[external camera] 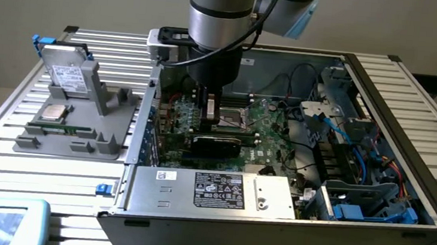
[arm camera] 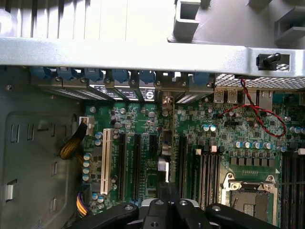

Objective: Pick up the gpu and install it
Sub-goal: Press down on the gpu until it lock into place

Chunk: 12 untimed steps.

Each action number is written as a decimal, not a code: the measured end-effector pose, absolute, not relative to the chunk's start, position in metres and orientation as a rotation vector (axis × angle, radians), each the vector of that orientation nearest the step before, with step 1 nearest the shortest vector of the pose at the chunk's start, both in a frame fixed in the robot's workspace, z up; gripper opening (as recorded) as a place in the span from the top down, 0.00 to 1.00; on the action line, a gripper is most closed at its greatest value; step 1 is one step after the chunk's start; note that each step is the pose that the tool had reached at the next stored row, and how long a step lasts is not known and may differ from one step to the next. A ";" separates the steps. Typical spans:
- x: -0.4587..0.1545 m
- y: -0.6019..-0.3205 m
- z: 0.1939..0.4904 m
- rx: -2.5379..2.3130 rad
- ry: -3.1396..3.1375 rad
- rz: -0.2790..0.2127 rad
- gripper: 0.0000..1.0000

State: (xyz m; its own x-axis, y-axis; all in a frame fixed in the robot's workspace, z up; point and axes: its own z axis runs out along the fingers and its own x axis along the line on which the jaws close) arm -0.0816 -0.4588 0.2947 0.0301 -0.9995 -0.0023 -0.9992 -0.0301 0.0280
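The gpu (external camera: pixel 216 144) stands on edge in a slot of the green motherboard (external camera: pixel 269 136) inside the open computer case, its black cooler facing the exterior view's front. In the wrist view the gpu (arm camera: pixel 165 143) shows edge-on between the black expansion slots, with its silver bracket at the case's rear wall. My gripper (external camera: pixel 210 117) reaches down into the case directly over the card's top edge. Its black fingertips (arm camera: pixel 164 200) are pressed together, shut, at that edge. I cannot tell whether they touch the card.
A grey stand (external camera: pixel 108 145) on the exterior view's left holds a silver hard drive (external camera: pixel 69 75), a processor chip (external camera: pixel 53 112) and a memory stick (external camera: pixel 62 126). The power supply (external camera: pixel 212 191) fills the case's front. A drive cage with blue cables (external camera: pixel 366 173) crowds the right.
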 end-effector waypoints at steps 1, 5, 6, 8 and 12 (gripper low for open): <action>-0.082 -0.459 0.295 2.241 -2.175 -0.033 0.89; -0.088 -0.459 0.292 2.244 -2.178 -0.012 0.89; -0.090 -0.458 0.292 2.244 -2.178 -0.006 0.89; -0.093 -0.458 0.290 2.244 -2.179 0.002 0.89; -0.100 -0.455 0.285 2.246 -2.182 0.012 0.89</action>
State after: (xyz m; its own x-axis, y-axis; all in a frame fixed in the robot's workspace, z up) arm -0.0995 -0.4553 0.2853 0.0286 -0.9995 0.0123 -0.9996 -0.0286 0.0021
